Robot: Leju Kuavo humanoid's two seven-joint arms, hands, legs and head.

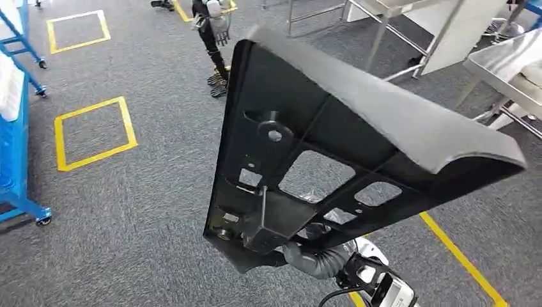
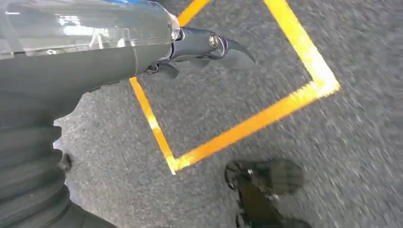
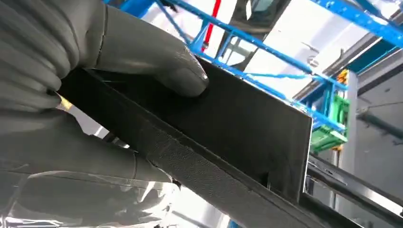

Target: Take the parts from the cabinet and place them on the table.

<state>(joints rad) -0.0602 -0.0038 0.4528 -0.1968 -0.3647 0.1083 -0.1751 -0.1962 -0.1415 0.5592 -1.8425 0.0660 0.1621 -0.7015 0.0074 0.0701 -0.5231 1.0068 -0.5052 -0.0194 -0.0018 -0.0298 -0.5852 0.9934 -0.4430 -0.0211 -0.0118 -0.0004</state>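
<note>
Black panel part (image 1: 332,160) gripped by right hand (image 3: 95,85) — left hand (image 2: 209,47) empty, fingers open

grey carpet (image 1: 147,192) lying underfoot, yellow tape squares (image 1: 94,133) marking it — one near, one farther back. blue wheeled rack (image 1: 16,153) standing at the left edge. steel-legged tables (image 1: 383,25) sitting at upper right. another robot's legs (image 1: 214,45) standing far back — feet on the carpet.

Right hand (image 3: 85,90) grips black part (image 3: 247,137), thumb pressed on face; blue framework (image 3: 266,47) behind.
</note>
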